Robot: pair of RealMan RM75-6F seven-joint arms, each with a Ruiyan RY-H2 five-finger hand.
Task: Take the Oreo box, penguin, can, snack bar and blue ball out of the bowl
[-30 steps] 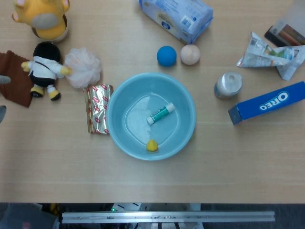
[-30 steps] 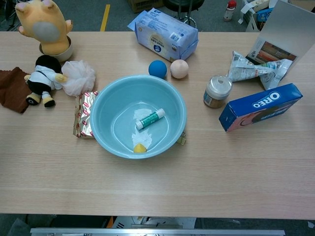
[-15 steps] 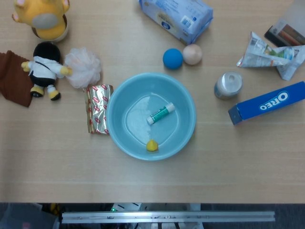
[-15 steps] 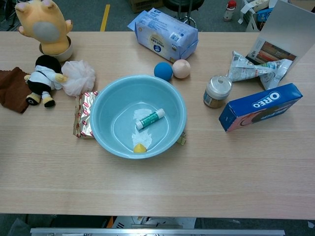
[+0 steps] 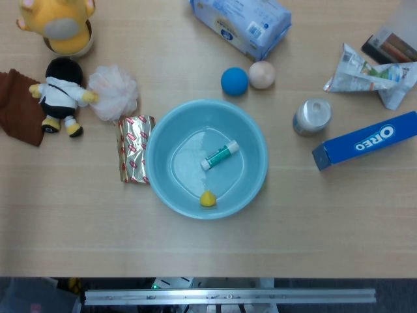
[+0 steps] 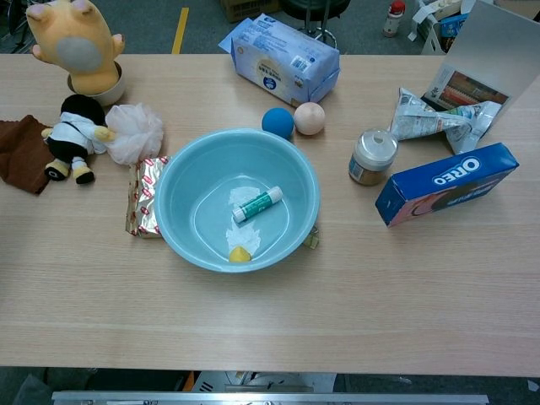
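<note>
no hands in view, so fingers' state cannot be told; oreo box [image 5: 365, 141], penguin [image 5: 60, 93], can [image 5: 311, 116], snack bar [image 5: 133, 149], ball [image 5: 234, 81] lie outside bowl [image 5: 257, 140] on surface; ball likely rolls, so cup it
</note>
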